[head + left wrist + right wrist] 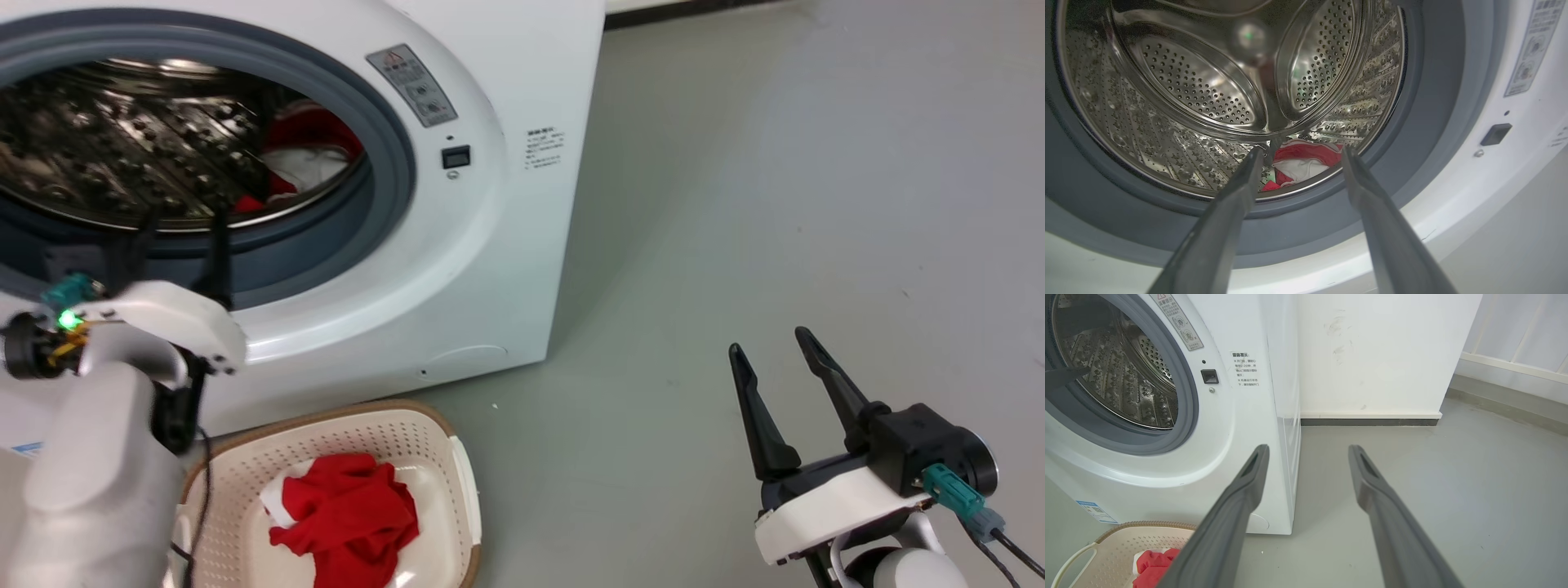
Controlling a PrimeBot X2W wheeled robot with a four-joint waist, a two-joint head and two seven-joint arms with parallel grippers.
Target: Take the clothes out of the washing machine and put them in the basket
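far left: your left gripper [184, 214] is raised in front of the washing machine [490, 245]. its two dark fingers stand wide apart and hold nothing. in the head view the tips show against the lower part of the grey porthole rim [392, 147], below the steel drum [106, 139].

in the left wrist view this gripper [1302, 152] points at the red-and-white garment [1306, 161], which lies low in the drum [1200, 81]. the fingers don't touch it. in the head view the same garment [306, 155] sits at the right side of the drum opening.

below the left arm the basket [384, 406] stands on the floor [735, 204], just in front of the machine. the plain red garment [347, 510] lies crumpled inside it, w/ a bit of white at its left edge. the right wrist view shows basket [1118, 543] and plain red garment [1153, 561] in its lower left corner.

far right, well apart from machine and basket, your right gripper [768, 340] hovers over bare floor. fingers also spread wide, empty. in its own view the gripper [1309, 447] points toward the machine's side and a white wall [1372, 355].
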